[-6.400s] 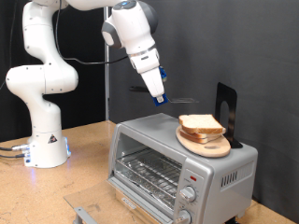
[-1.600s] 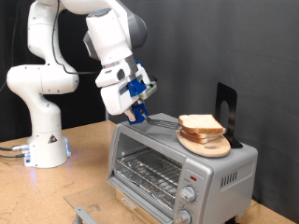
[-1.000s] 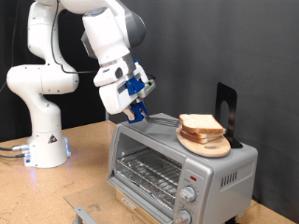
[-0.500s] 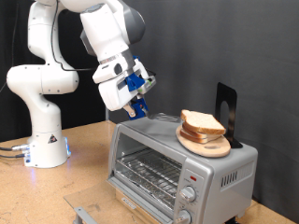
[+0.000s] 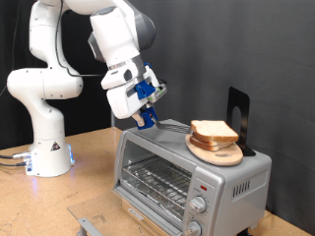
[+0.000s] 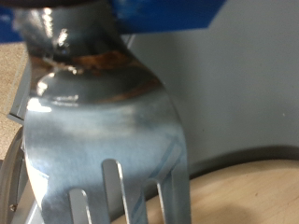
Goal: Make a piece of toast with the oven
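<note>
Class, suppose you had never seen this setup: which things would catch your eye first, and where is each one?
The white arm's gripper hangs over the oven's top near its left end in the exterior view, holding a metal fork that fills the wrist view. On the oven's right end, bread slices lie on a round wooden board. The oven door looks open, the wire rack showing inside.

Standing behind the hand: a black curtain (image 5: 246, 49). Lying below the hand: a wooden table (image 5: 94, 187), evenly lit.
</note>
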`<state>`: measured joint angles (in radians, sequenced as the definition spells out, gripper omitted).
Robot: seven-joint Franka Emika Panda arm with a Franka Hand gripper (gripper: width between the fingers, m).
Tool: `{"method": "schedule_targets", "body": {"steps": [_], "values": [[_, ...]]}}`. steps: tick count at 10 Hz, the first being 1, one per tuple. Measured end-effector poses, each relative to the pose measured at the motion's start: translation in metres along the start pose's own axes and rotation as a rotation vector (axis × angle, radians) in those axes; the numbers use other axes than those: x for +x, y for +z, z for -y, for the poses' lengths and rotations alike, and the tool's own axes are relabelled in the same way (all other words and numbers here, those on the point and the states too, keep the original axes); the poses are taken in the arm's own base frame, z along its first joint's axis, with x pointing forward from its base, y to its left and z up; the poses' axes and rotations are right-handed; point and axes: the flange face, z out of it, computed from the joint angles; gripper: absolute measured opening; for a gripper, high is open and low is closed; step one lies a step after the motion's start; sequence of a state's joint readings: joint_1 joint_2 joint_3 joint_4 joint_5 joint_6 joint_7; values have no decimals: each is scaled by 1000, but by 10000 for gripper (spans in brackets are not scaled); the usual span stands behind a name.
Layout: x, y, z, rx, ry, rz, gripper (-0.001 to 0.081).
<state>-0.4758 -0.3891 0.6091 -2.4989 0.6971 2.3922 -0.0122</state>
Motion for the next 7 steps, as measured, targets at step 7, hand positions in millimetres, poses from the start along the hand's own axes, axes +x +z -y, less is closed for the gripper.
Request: {"method": "schedule_targets", "body": {"steps": [7], "values": [[-3,10,20,-13,16,9,325]]}}
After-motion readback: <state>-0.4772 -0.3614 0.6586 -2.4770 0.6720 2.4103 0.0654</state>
